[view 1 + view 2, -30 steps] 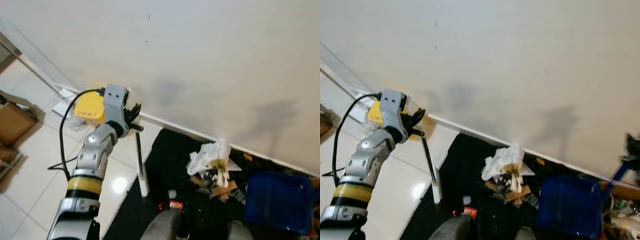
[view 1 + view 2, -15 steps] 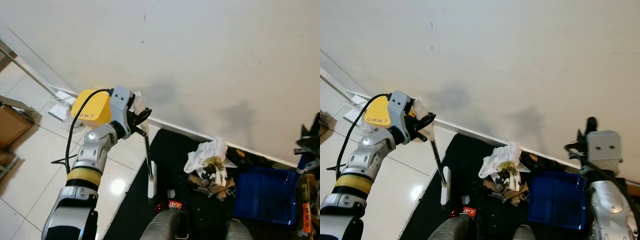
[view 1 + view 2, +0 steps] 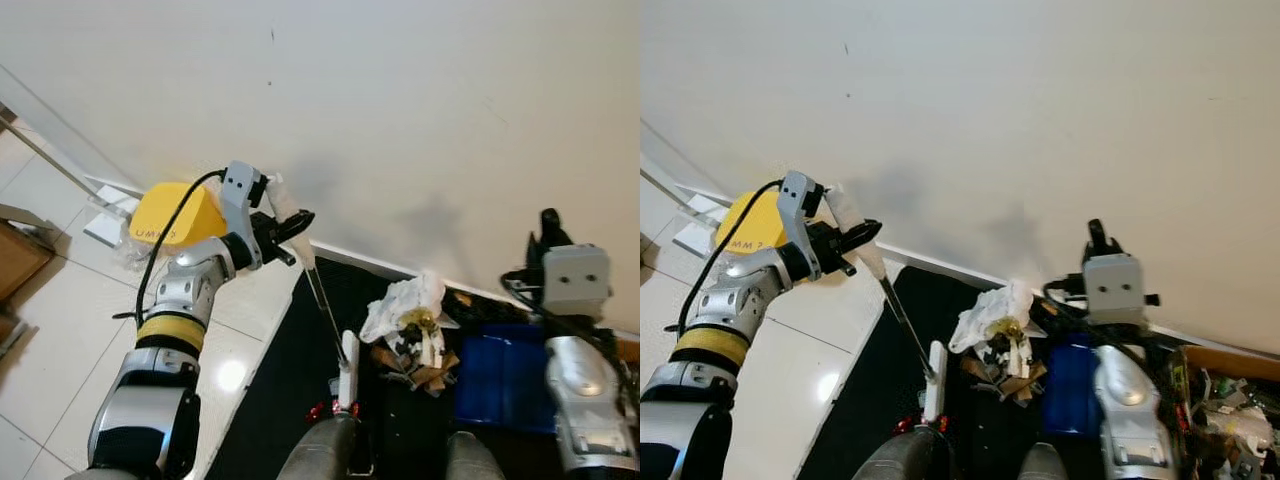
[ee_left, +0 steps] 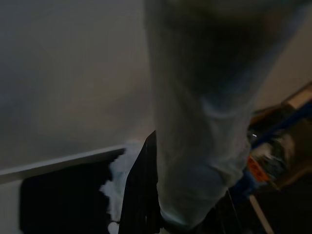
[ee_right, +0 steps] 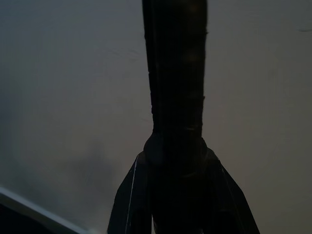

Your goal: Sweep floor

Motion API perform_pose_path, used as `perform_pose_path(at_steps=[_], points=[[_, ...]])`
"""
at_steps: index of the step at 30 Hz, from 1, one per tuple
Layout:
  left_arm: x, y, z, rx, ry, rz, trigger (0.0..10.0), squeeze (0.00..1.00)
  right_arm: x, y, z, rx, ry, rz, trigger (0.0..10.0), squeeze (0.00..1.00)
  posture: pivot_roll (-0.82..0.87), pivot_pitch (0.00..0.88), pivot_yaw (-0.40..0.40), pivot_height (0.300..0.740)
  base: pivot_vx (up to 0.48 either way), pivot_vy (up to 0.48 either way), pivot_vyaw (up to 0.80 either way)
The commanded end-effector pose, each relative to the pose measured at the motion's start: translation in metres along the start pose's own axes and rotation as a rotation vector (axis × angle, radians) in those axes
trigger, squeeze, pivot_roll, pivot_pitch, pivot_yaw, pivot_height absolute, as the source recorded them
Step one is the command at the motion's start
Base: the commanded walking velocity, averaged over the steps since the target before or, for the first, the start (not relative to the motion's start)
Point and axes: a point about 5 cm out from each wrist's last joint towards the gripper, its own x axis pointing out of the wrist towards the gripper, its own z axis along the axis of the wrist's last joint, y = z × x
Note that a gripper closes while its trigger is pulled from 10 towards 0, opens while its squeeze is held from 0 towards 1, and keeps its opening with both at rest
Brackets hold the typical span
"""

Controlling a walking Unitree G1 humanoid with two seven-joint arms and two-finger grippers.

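My left gripper [image 3: 288, 226] is shut on the white grip of a small broom [image 3: 327, 305]. The broom's thin dark rod slants down to a white head [image 3: 347, 372] resting on the black mat [image 3: 290, 390]. Just right of the head lies a trash pile [image 3: 410, 335] of crumpled white paper and cardboard scraps. A blue dustpan [image 3: 500, 378] sits on the pile's right side. Its handle rises into my right gripper [image 3: 549, 232], which is shut on it near the wall. In the right wrist view, the dark handle [image 5: 175, 73] runs straight out from between the fingers.
A yellow box-like object stands against the white wall [image 3: 400, 120] at the left. A cardboard box [image 3: 18, 258] sits on the tiled floor [image 3: 70, 330] further left. Clutter [image 3: 1230, 425] lies at the far right. My legs [image 3: 320, 462] stand on the mat.
The left gripper has swung the broom head rightward across the mat, up to the trash pile. The right arm has come in from the right, and the dustpan sits closer to the pile.
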Motion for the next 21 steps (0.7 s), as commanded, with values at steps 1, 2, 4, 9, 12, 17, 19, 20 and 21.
perform_pose_path(at_steps=[1, 2, 4, 9, 12, 17, 19, 20, 21], points=[[0.002, -0.005, -0.009, -0.024, 0.007, -0.04, 10.0, 0.0, -0.005, 0.04, 0.005, 0.149, -0.018, 0.113, 10.0, 0.0, 0.07, 0.257, 0.188, 0.74, 0.0, 0.0, 0.0], [0.002, -0.005, -0.009, -0.024, 0.007, -0.04, 10.0, 0.0, -0.005, 0.04, 0.005, 0.149, -0.018, 0.113, 10.0, 0.0, 0.07, 0.257, 0.188, 0.74, 0.0, 0.0, 0.0], [0.006, -0.008, -0.011, -0.027, 0.002, -0.054, 10.0, 0.0, -0.006, 0.055, 0.009, 0.23, -0.016, 0.135, 10.0, 0.0, 0.07, 0.26, 0.192, 0.74, 0.0, 0.0, 0.0], [0.006, -0.01, -0.007, -0.052, -0.018, -0.088, 10.0, 0.0, -0.002, 0.07, 0.022, 0.393, -0.037, 0.16, 10.0, 0.0, 0.07, 0.259, 0.195, 0.74, 0.0, 0.0, 0.0], [0.004, -0.009, -0.003, -0.058, -0.03, -0.109, 10.0, 0.0, -0.001, 0.073, 0.027, 0.467, -0.035, 0.161, 10.0, 0.0, 0.07, 0.259, 0.195, 0.74, 0.0, 0.0, 0.0], [-0.003, -0.002, 0.008, -0.035, -0.053, -0.103, 10.0, 0.0, 0.005, 0.052, 0.037, 0.454, -0.083, 0.165, 10.0, 0.0, 0.07, 0.26, 0.189, 0.74, 0.0, 0.0, 0.0], [-0.006, 0.002, 0.01, -0.016, -0.05, -0.079, 10.0, 0.0, 0.009, 0.03, 0.043, 0.374, -0.121, 0.171, 10.0, 0.0, 0.07, 0.26, 0.188, 0.74, 0.0, 0.0, 0.0], [-0.008, 0.004, 0.009, -0.005, -0.045, -0.067, 10.0, 0.0, 0.011, 0.02, 0.046, 0.334, -0.135, 0.182, 10.0, 0.0, 0.07, 0.259, 0.186, 0.74, 0.0, 0.0, 0.0], [-0.01, 0.006, 0.009, 0.003, -0.041, -0.057, 10.0, 0.0, 0.012, 0.01, 0.049, 0.295, -0.148, 0.19, 10.0, 0.0, 0.07, 0.259, 0.186, 0.74, 0.0, 0.0, 0.0]])
